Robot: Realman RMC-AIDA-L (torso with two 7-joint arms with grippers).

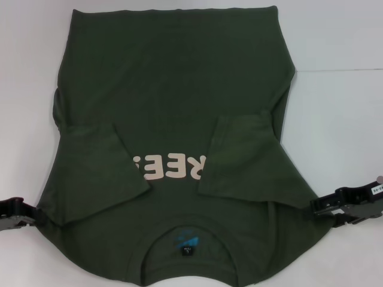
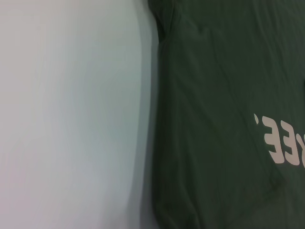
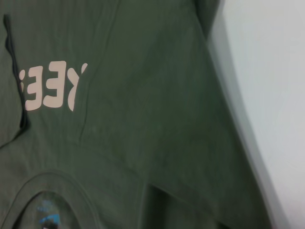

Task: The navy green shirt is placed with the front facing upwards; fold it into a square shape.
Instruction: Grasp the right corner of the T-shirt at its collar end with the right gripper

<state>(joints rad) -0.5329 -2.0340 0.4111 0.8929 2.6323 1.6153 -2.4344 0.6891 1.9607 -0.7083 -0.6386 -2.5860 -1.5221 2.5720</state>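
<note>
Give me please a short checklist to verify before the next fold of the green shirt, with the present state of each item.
1. Navy green shirt lies front up, lettering showing: ok.
2. Left sleeve folded in over the chest: ok.
3. Right sleeve folded in over the chest: ok.
4. Left gripper at the shirt's edge near the shoulder: ok.
5. Right gripper at the opposite edge: ok.
6. Either gripper has cloth pinched: cannot tell.
</note>
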